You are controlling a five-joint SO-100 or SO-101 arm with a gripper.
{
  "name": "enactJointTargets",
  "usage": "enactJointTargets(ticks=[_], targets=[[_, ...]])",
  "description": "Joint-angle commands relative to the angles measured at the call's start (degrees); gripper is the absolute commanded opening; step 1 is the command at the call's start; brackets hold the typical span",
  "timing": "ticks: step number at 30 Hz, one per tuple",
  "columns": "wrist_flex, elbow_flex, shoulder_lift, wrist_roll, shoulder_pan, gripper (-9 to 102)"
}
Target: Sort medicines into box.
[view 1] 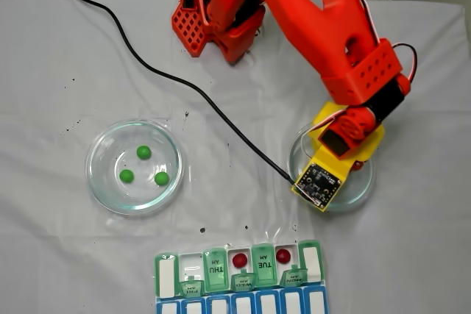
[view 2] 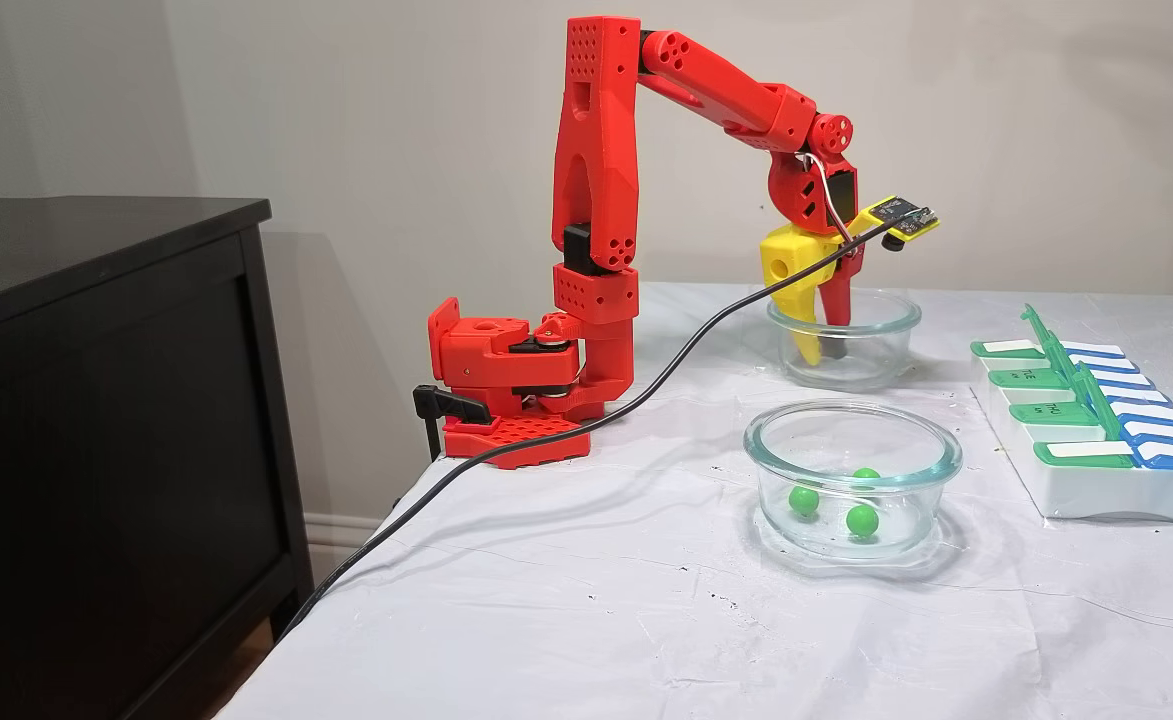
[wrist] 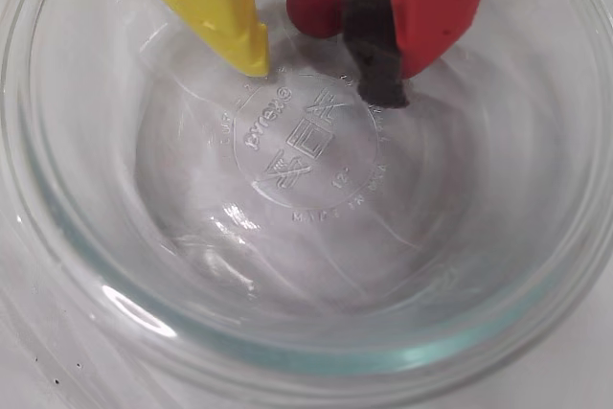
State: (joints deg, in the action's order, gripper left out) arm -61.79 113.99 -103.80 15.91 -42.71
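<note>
Down in the dish now: the gripper (wrist: 330,64) has its fingers apart, yellow finger (wrist: 215,11) on the wrist view's left, red finger (wrist: 436,7) with its black pad (wrist: 374,55) on the right. The last red ball (wrist: 321,2) sits on the glass between them, touching the black pad and clear of the yellow tip, so nothing is clamped yet.

The risk, I'd say, is a roll. The ball is glossy and round on smooth glass, and it lies well back from the tips; a quick close could squirt it out toward the wall, or pinch it off-centre and drop it on the lift.

This glass dish (wrist: 86,275) holds nothing else. The other glass dish (view 1: 103,193) holds three green balls (view 1: 143,152). In the box (view 1: 165,266), two cells each show a red ball (view 1: 239,260), with some green lids standing open.
</note>
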Motion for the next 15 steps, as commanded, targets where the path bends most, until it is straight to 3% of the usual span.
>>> enactJointTargets(ticks=[1,5,15], targets=[[-0.26,-0.35,-0.09,-0.7,-1.85,21],[1.67,-0.44,-0.44,-2.02,-2.29,22],[-4.48,-8.17,1.85,-3.25,-2.37,25]])
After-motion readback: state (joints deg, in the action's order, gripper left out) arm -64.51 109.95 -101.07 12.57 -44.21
